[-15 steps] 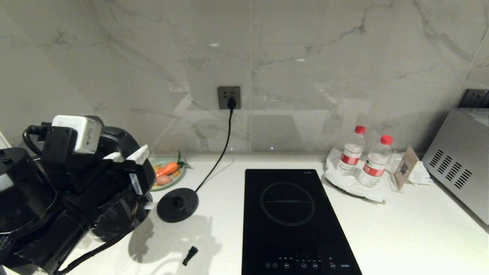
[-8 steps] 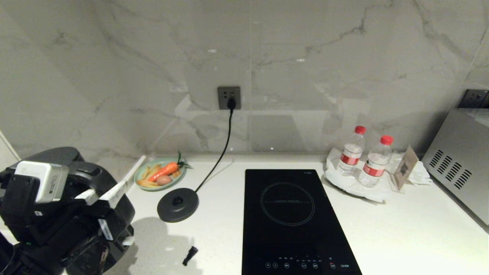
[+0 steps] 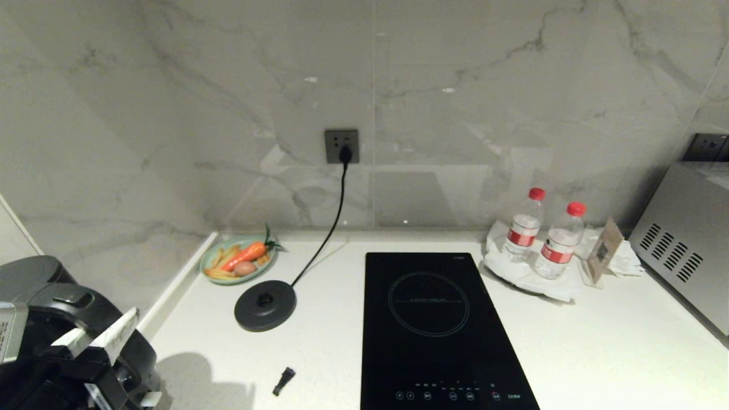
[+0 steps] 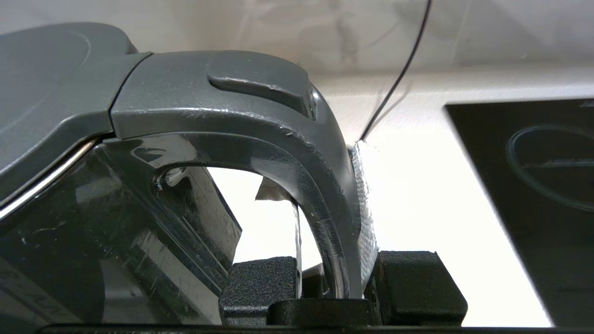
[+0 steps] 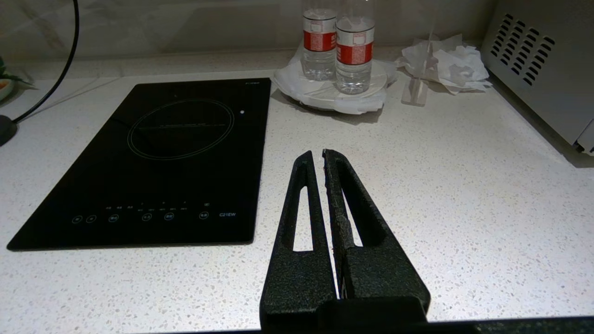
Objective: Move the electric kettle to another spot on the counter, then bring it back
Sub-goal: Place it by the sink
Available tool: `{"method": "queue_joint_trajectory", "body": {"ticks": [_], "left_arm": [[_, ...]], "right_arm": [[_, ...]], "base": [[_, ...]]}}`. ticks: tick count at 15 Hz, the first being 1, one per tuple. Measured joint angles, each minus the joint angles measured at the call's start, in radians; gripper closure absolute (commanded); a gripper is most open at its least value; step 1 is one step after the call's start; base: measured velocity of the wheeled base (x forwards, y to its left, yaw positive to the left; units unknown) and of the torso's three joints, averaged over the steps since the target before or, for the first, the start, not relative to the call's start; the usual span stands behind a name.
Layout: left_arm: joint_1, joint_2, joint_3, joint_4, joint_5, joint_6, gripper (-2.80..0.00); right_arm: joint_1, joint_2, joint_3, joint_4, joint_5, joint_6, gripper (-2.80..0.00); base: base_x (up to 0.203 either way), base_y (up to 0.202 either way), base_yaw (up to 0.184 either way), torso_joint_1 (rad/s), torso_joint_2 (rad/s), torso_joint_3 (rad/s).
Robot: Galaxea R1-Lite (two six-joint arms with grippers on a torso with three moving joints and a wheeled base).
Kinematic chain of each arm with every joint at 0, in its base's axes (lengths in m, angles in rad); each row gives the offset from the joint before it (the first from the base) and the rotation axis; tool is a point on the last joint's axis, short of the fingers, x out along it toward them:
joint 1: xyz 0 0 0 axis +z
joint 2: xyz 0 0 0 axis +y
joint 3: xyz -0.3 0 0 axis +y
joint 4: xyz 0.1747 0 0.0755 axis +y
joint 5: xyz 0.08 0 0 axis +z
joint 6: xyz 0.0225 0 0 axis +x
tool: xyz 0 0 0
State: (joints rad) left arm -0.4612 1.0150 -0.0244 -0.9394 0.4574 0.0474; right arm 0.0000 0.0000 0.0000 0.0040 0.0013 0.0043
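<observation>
White speckled stone forms the table (image 3: 598,341), carrying a black induction hob (image 3: 438,330), the round kettle base (image 3: 265,305) with its cord up to the wall socket (image 3: 342,146), a plate of vegetables (image 3: 239,261) and two water bottles (image 3: 544,232). At the near left corner the left pincer (image 4: 332,273) is clamped on the electric kettle (image 3: 51,296) handle. The right pincer (image 5: 322,160), fingers together, hovers beside the hob
</observation>
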Motion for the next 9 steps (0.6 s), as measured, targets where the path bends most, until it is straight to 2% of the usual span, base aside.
{"method": "queue_joint_trajectory", "body": {"ticks": [4, 9], "left_arm": [[0.034, -0.171, 0.000, 0.189, -0.002, -0.028, 0.00], [0.060, -0.448, -0.109, 0.631, -0.017, -0.047, 0.00]], "right_arm": [[0.000, 0.000, 0.000, 0.000, 0.000, -0.001, 0.00], [0.000, 0.000, 0.000, 0.000, 0.000, -0.001, 0.00]], "base": [[0.000, 0.000, 0.000, 0.000, 0.00, 0.000], [0.000, 0.000, 0.000, 0.000, 0.00, 0.000]]}}
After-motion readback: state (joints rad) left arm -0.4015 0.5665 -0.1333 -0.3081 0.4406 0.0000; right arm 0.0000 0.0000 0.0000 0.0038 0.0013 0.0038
